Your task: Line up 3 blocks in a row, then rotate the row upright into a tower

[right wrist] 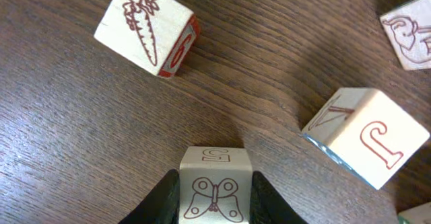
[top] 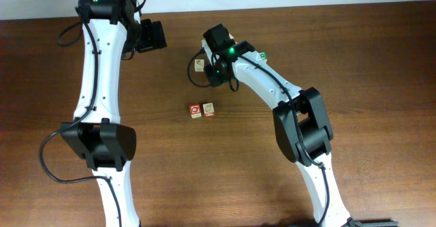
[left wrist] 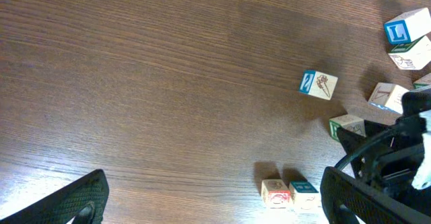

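REMOTE DESK: Closest in, my right gripper (right wrist: pixel 215 182) has its fingers narrowed against two opposite sides of the butterfly block (right wrist: pixel 214 196), which sits flat on the tabletop (right wrist: pixel 67 130). I judge this small wooden cube to be light and rigid, with smooth faces that could slip. Flat opposite sides, taken squarely, look like the place to hold it for a turn. Just beyond lie the carrot block (right wrist: pixel 145 25), apart to the left, and the J block (right wrist: pixel 367 133) to the right, near enough to be bumped. Farther out, towards mid-table, the red-faced block (top: pixel 195 110) and a pale block (top: pixel 208 109) sit side by side, not quite touching. Farthest off, my left gripper (top: pixel 153 35) hangs wide open, holding nothing.
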